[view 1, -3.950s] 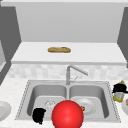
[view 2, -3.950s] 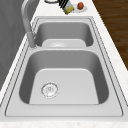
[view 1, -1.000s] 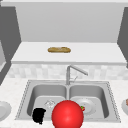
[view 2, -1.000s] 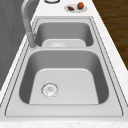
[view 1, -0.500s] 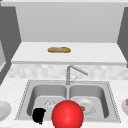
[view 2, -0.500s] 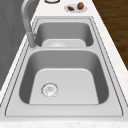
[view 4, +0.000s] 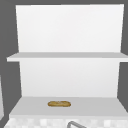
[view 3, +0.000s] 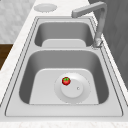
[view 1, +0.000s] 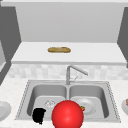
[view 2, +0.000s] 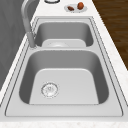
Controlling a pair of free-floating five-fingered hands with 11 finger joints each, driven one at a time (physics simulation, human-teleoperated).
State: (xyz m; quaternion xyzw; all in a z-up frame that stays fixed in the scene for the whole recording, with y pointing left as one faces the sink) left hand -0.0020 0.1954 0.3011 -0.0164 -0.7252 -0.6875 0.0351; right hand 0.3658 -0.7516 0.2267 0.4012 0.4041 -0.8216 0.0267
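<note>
Red ball (view 1: 67,114): large, round, in front of the sink's divider, just beside my left hand; I cannot tell whether they touch.
Left hand (view 1: 39,115): black, at the front edge of the left basin (view 1: 47,93); I cannot tell whether my fingers are open or curled.
Right basin (view 3: 65,75): holds a white plate (view 3: 73,91) with a small tomato (view 3: 66,80) on it.
Worktop saucer (view 2: 75,8): carries two brownish items.
Shelf (view 1: 75,53): bears a bread loaf (view 1: 59,49).
</note>
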